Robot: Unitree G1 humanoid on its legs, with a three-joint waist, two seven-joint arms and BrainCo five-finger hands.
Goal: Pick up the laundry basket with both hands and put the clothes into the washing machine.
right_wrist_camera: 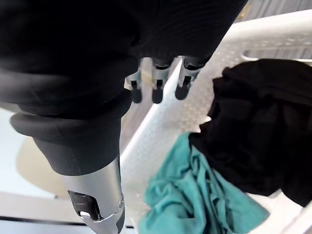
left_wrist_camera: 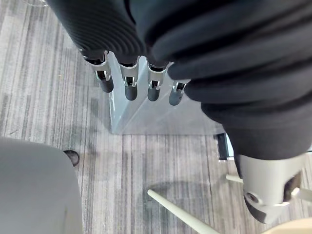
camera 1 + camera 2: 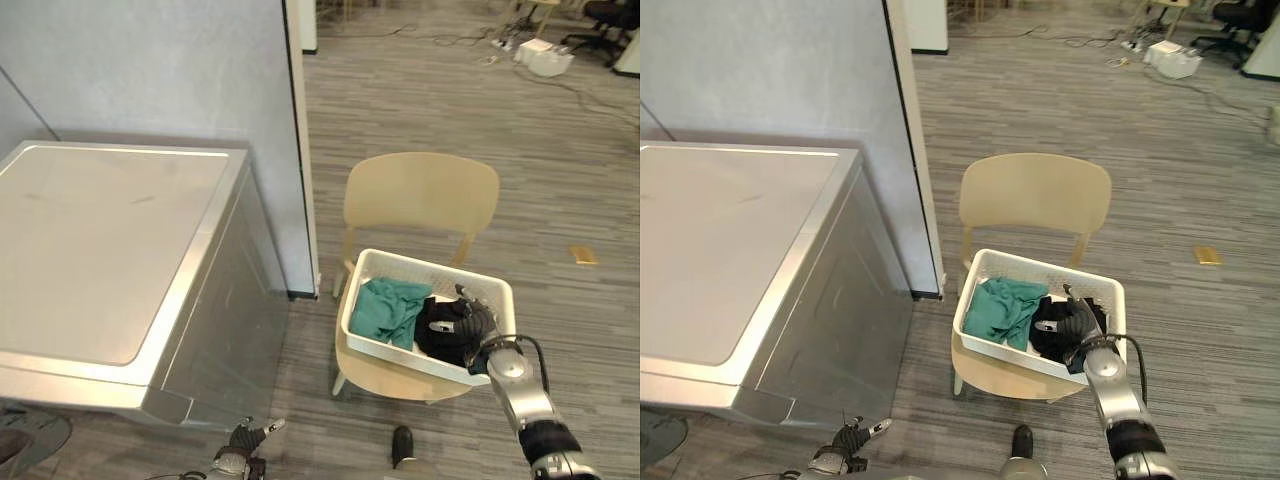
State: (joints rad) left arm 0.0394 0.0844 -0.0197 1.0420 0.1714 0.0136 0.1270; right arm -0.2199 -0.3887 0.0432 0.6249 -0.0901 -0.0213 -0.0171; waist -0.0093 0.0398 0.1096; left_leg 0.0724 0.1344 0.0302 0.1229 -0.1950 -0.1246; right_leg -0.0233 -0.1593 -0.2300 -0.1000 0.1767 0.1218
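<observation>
Right hand (image 3: 472,325), fingers straight, over crumpled black garment (image 3: 438,338) | I see white perforated basket (image 3: 425,262) on curved tan chair (image 3: 420,195), teal cloth (image 3: 385,308) inside | left hand (image 3: 243,440) slack beside smooth metal washer (image 3: 100,240)

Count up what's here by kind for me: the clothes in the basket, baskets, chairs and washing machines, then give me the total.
clothes: 2, one teal garment and one black garment
laundry basket: 1
chairs: at least 2
washing machine: 1
Total: at least 6
</observation>
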